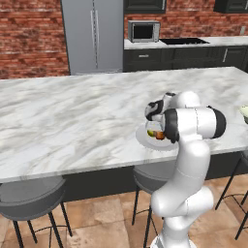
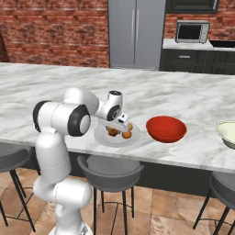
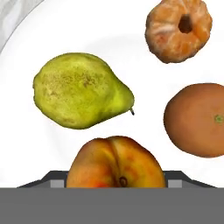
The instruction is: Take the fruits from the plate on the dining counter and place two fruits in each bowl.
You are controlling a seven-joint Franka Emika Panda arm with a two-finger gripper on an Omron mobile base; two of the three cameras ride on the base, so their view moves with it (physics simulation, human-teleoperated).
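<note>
The hand [image 2: 120,125] hangs low over the plate [image 1: 143,138], which lies on the worktop [image 1: 72,116] just left of the red bowl [image 2: 166,128]; the pale bowl [image 2: 226,133] sits further right, well apart. All four fruits lie on the plate: a pear [image 3: 81,89], a peeled tangerine [image 3: 179,29], an orange [image 3: 197,119] and a peach [image 3: 116,162]. The peach sits nearest the hand, seemingly between its fingers, but whether they are spread or pressing on it I cannot tell.

This looks like the first pick. It should go well if the hand centres on the peach, drops until the fingers straddle its widest part, and closes without nudging the pear just beyond it. A round fruit can roll, so lift straight up before moving toward the red bowl.
</note>
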